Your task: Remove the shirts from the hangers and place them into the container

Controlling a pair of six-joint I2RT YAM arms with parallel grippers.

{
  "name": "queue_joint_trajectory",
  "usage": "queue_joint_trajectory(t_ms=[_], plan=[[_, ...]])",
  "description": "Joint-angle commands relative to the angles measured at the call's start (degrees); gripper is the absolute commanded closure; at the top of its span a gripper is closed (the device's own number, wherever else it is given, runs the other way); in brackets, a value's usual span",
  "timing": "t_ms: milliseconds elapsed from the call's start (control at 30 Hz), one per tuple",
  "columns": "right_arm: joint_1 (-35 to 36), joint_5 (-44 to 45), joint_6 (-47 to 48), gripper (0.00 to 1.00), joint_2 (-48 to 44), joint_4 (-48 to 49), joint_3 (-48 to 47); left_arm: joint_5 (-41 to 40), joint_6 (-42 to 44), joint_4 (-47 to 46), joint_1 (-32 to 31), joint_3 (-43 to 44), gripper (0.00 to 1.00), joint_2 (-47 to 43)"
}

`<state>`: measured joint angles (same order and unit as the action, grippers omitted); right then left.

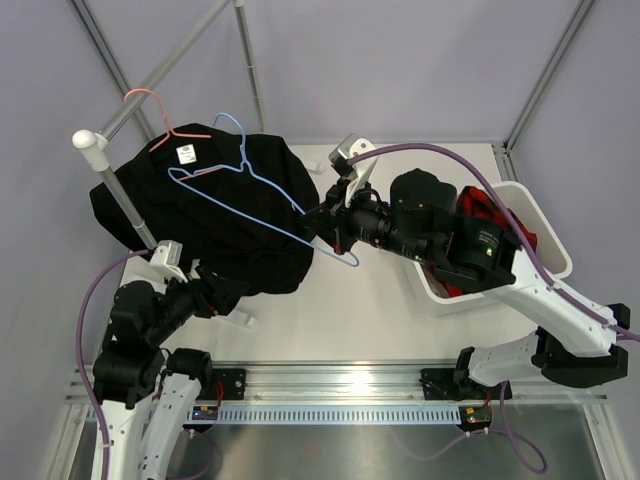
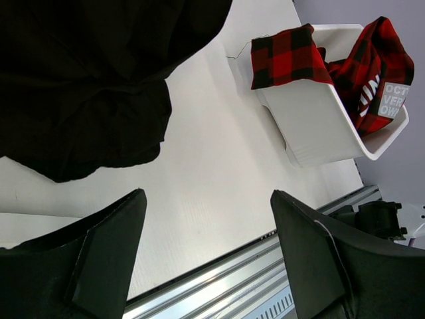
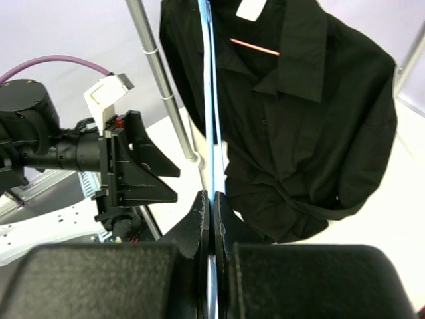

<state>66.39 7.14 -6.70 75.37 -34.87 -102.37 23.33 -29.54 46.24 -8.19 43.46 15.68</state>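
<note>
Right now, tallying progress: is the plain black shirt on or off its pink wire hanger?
On: the plain black shirt drapes from the pink wire hanger, visible inside its collar.

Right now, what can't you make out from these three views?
- Top view: the right arm covers most of the basket and the plaid shirt.
- Top view: the left gripper blends into the black shirt; fingers indistinct.
- Left wrist: plaid shirt lettering is folded, only partly readable.
- Right wrist: the pink hanger is mostly inside the collar; the blue hanger runs off the top edge.
</note>
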Motion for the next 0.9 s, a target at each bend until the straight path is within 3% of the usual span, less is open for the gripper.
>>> queue_joint_trajectory(t_ms=[0, 500, 733, 867], plan=[[0.8, -3.0, 0.7, 1.0, 1.2, 2.2, -2.5, 1.0, 0.9, -2.4, 0.1, 0.2, 0.2, 0.9], [0.7, -11.4, 2.6, 1.0, 15.9, 4.2, -16.7, 1.5, 1.2, -2.6, 0.1, 0.0, 0.2, 1.0], [0.3, -10.8, 5.7, 1.0, 31.7, -1.9, -40.0, 1.9, 1.2, -2.5, 0.1, 0.0, 0.18, 0.6], [-2.2, -12.8, 4.4, 1.0, 38.9, -3.0, -48.4, 2.2, 1.4, -2.6, 0.1, 0.0, 0.18, 0.8]])
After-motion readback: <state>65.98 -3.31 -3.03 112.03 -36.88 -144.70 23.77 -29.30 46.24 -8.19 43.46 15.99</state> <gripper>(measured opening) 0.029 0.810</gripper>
